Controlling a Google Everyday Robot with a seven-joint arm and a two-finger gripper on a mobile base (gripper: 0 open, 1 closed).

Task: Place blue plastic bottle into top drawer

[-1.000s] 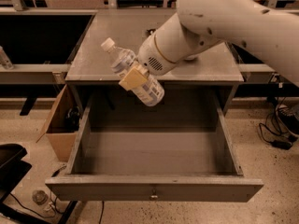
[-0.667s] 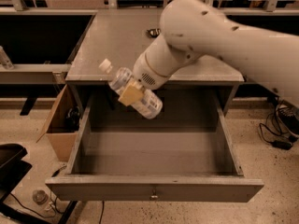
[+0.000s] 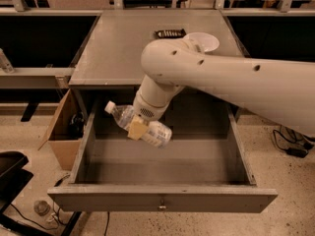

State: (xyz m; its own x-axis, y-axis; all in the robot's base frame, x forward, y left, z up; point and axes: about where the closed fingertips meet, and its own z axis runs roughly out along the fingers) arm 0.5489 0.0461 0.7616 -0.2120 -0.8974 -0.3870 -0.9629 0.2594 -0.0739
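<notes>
Evidently, I held the gripper [image 3: 137, 130] over the open top drawer's [image 3: 162, 198] rear left, fingers clamped on the blue plastic bottle [image 3: 156, 134], which hung tilted, cap pointing up-left.

Grey table [image 3: 118, 53]: its flat top lies behind and above the gripper [image 3: 139, 129], which hangs over the open top drawer [image 3: 162, 198], clamped on the blue plastic bottle [image 3: 157, 134]. Two items rest on the top, both beyond the gripper and to its right in view. A white bowl [image 3: 205, 41] is partly covered by the arm. A small dark flat object [image 3: 170, 33] lies just left of the bowl.
</notes>
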